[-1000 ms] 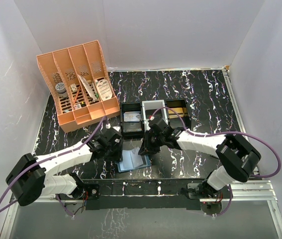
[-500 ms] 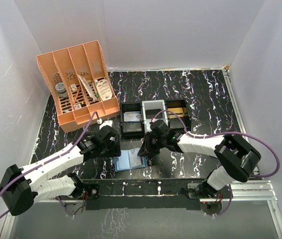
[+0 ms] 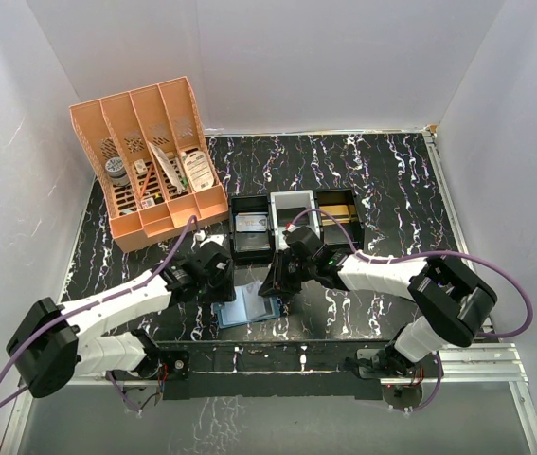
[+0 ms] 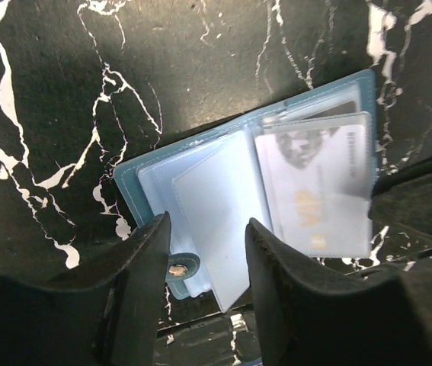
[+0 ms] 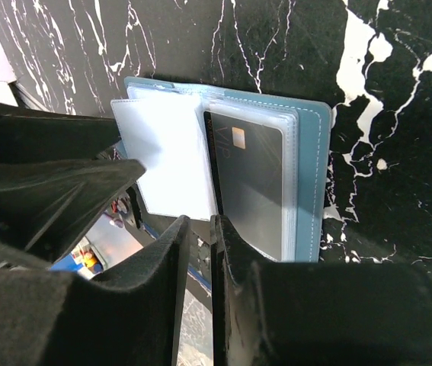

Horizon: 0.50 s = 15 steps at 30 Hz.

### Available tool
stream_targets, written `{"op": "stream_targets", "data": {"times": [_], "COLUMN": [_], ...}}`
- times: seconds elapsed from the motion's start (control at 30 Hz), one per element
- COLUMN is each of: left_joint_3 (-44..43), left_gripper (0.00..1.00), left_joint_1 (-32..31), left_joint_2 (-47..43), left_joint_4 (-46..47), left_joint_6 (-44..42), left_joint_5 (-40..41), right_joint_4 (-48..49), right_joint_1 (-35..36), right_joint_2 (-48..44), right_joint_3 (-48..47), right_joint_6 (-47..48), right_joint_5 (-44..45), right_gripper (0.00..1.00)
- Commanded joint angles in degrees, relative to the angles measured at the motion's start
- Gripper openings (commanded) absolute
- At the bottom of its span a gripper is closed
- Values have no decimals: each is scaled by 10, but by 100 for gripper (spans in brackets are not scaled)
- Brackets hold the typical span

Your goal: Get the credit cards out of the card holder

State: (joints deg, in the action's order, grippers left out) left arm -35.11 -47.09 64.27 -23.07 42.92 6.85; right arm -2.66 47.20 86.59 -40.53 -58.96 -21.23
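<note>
The teal card holder [image 3: 246, 313] lies open near the table's front edge, its clear sleeves fanned out. My left gripper [image 3: 223, 287] is open at the holder's left half; in the left wrist view the gripper [image 4: 206, 240] straddles a pale blue sleeve and the snap tab, holding nothing. My right gripper [image 3: 276, 284] is at the holder's right side. Its jaws [image 5: 198, 229] are almost closed on the edge of a sleeve of the card holder [image 5: 307, 175]. One of the credit cards, black with a chip [image 5: 250, 183], sits in a sleeve. A pale card [image 4: 315, 191] shows through another sleeve.
An orange desk organiser [image 3: 150, 161] stands at the back left. Behind the grippers stand a black tray [image 3: 251, 227], a white tray [image 3: 294, 213] and another black tray [image 3: 337, 210] in a row. The table's front edge [image 3: 249, 339] runs just below the holder.
My left gripper pulled back to the left, then returned to the holder's left half with its jaws wider. The holder slid slightly left. The right gripper stayed put.
</note>
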Motion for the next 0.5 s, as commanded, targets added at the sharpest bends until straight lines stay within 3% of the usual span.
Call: {"op": "stream_targets", "data": {"times": [0.0, 0.13, 0.3, 0.47], "left_joint_3": [11, 23, -7, -24], "left_gripper": [39, 36, 30, 38], "left_joint_1": [-4, -4, -10, -14], "left_joint_2": [10, -8, 8, -18], "left_joint_4": [12, 27, -31, -56], "left_joint_6": [3, 3, 23, 37], "left_joint_5": [-15, -20, 27, 70], "right_joint_4": [45, 51, 42, 81], "right_joint_1": [3, 3, 3, 3], "right_joint_2": [-22, -20, -24, -23], "right_joint_3": [-12, -14, -11, -13], "right_joint_6": [-13, -15, -17, -32], "right_joint_5": [-17, -24, -14, -40], "right_gripper": [16, 16, 15, 15]}}
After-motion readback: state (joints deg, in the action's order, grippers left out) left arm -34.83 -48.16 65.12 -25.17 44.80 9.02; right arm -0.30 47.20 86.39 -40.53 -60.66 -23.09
